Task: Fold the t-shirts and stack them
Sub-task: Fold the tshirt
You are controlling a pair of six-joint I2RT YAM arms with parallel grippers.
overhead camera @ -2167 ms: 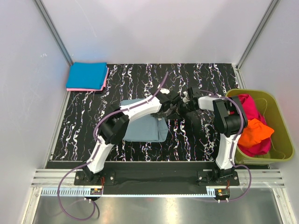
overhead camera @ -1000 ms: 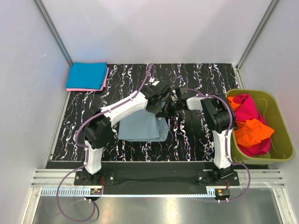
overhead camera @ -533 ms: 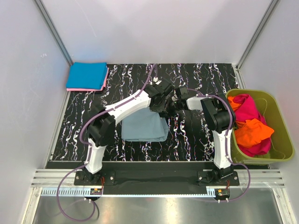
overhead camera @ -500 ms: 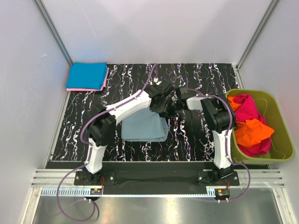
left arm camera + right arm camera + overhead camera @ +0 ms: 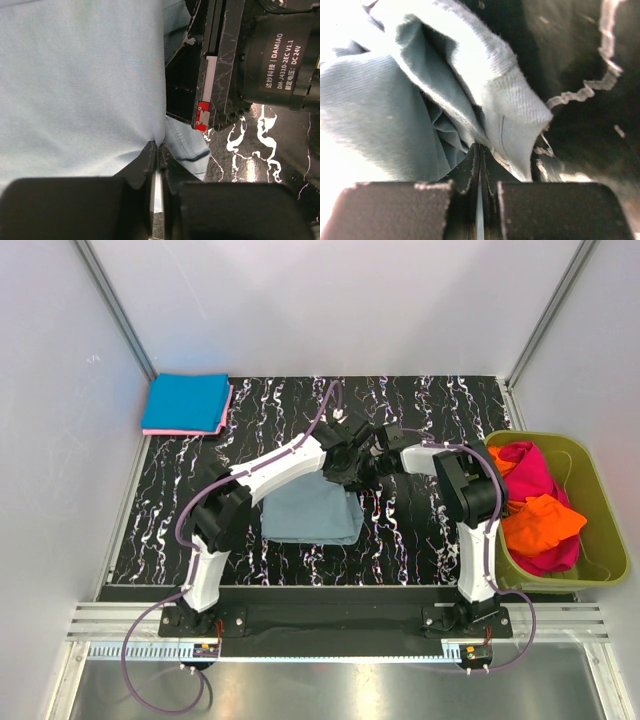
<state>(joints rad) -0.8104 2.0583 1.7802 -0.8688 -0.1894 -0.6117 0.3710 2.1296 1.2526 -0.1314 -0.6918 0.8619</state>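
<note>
The dusty grey-blue t-shirt (image 5: 308, 512) lies folded at the table's middle. My left gripper (image 5: 347, 468) is shut on its far right edge; the left wrist view shows the cloth (image 5: 80, 80) pinched between the closed fingers (image 5: 148, 159). My right gripper (image 5: 366, 467) is right beside it, shut on the same edge; the right wrist view shows bunched cloth (image 5: 470, 90) pinched at the fingertips (image 5: 479, 149). A folded bright blue shirt (image 5: 186, 401) lies on a pink one (image 5: 228, 410) at the far left corner. Magenta (image 5: 530, 472) and orange (image 5: 540, 520) shirts lie in the tub.
The olive-green plastic tub (image 5: 604, 515) stands off the table's right edge. The black marbled tabletop (image 5: 420, 530) is walled by white panels on three sides. The right arm's motor housing (image 5: 280, 55) fills the left wrist view's right side.
Both grippers have stayed about where they were on the shirt's right edge; the right one has shifted slightly left.
</note>
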